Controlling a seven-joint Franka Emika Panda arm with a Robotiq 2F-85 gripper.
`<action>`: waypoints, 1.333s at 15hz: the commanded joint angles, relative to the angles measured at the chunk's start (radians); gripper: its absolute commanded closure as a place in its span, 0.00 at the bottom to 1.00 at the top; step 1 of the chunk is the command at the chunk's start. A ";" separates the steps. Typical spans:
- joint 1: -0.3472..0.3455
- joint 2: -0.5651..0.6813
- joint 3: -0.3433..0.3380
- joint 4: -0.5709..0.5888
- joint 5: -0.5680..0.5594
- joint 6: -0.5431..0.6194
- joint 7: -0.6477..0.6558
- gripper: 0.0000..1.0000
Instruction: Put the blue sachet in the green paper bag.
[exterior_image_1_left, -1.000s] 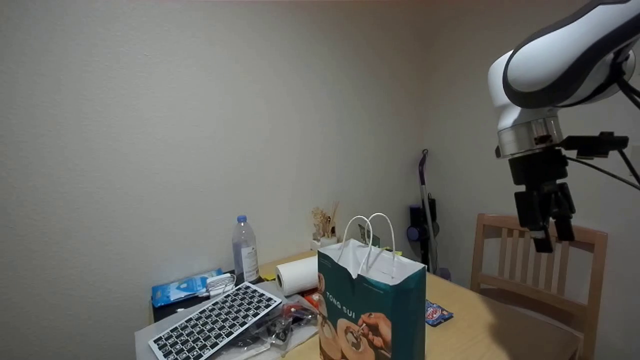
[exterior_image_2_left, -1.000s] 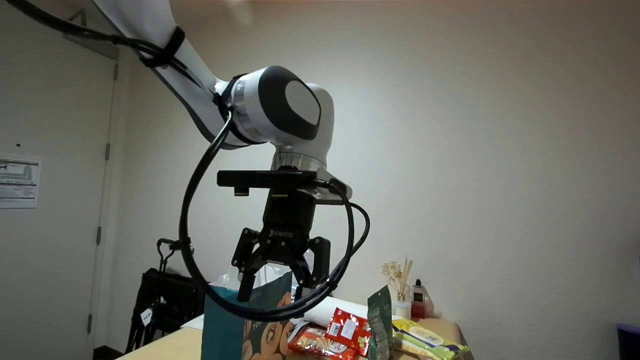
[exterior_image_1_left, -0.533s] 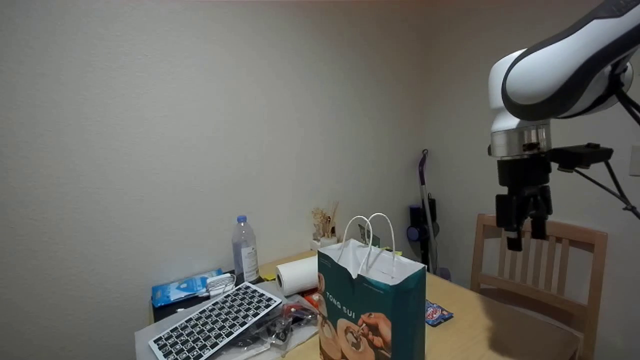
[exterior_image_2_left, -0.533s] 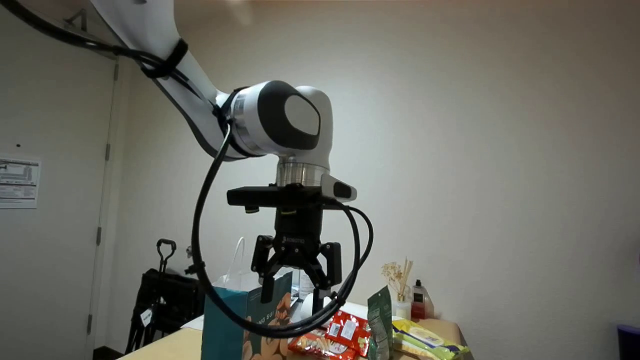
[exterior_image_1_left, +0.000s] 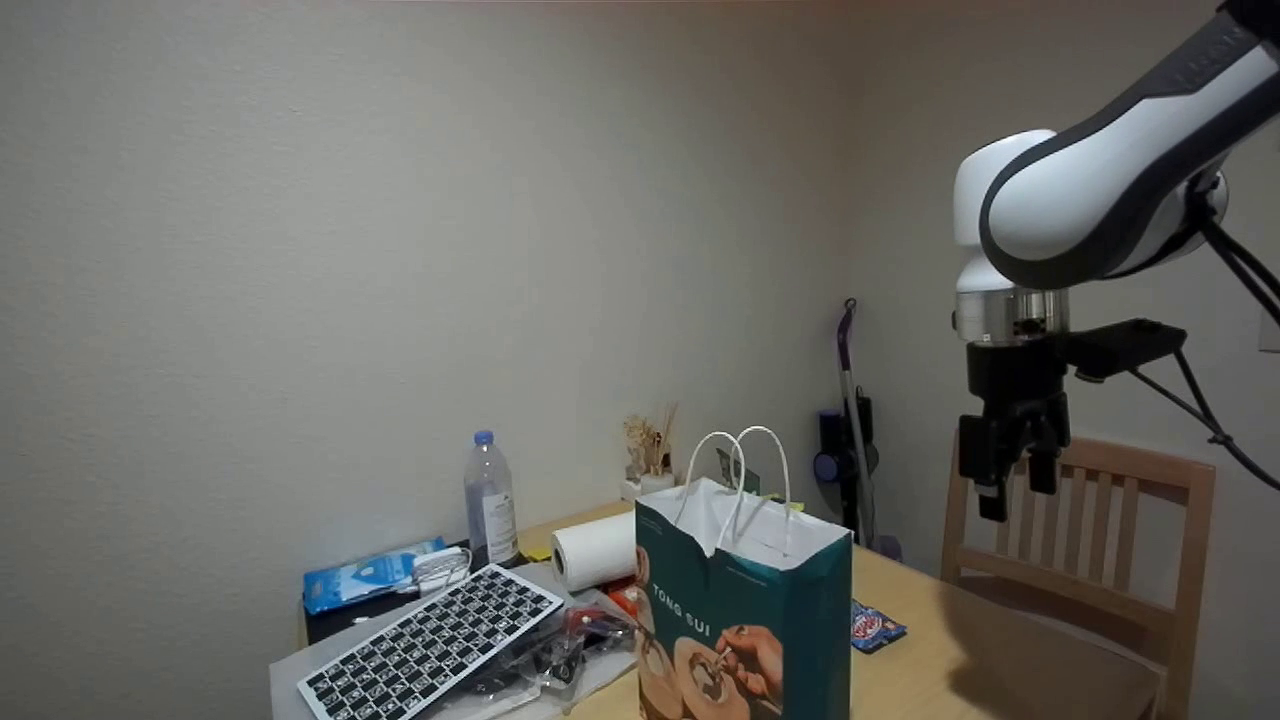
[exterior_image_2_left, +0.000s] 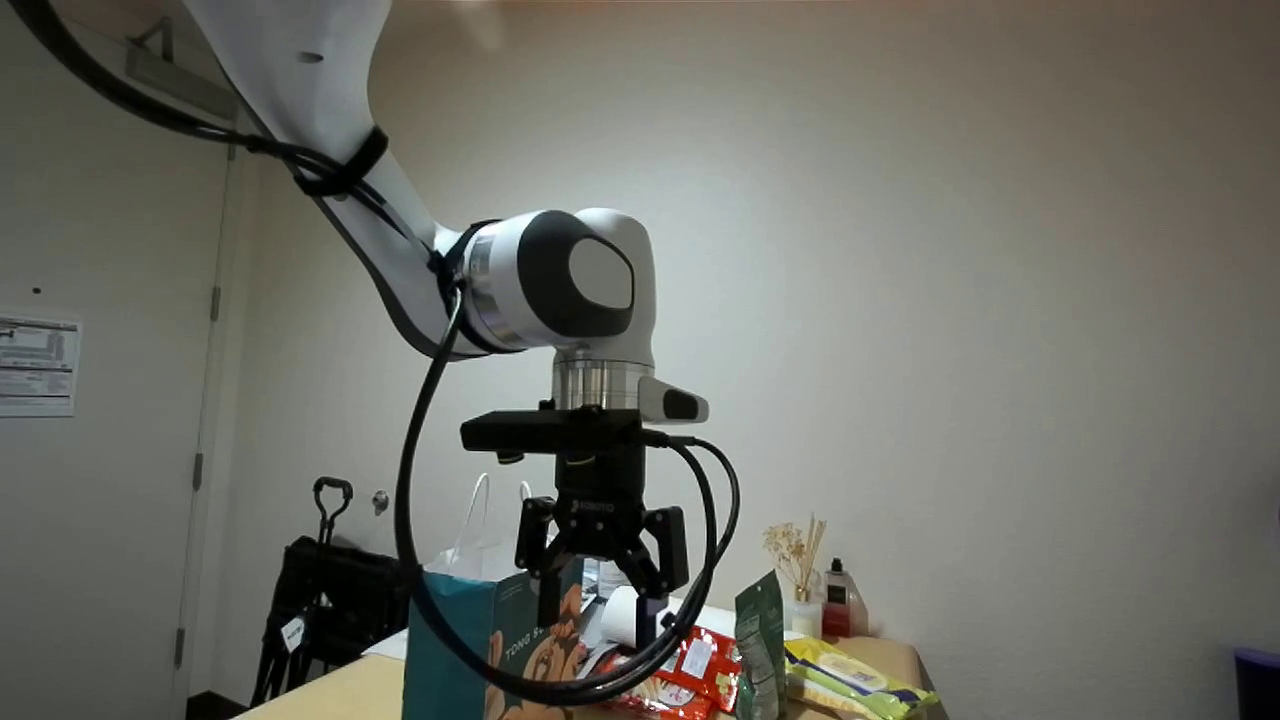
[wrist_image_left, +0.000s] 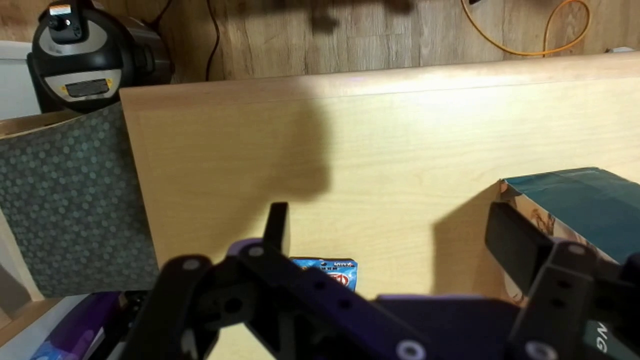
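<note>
The gripper (exterior_image_2_left: 597, 625) hangs wide and empty above the table (wrist_image_left: 380, 135), where the blue sachet (exterior_image_1_left: 876, 627) lies, apart from the green bag (exterior_image_1_left: 815, 640). I'd call this the reach: next, centre over the sachet and descend.

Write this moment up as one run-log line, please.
gripper: open, holding nothing, above table; green paper bag: standing upright; blue sachet: on table, apart from green paper bag; status: placement not yet done
</note>
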 joint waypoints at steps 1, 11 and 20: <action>0.001 0.031 0.010 0.004 -0.015 0.018 0.008 0.00; 0.028 0.240 0.039 0.096 -0.051 0.007 0.001 0.00; 0.040 0.346 0.043 0.153 -0.081 0.080 -0.045 0.00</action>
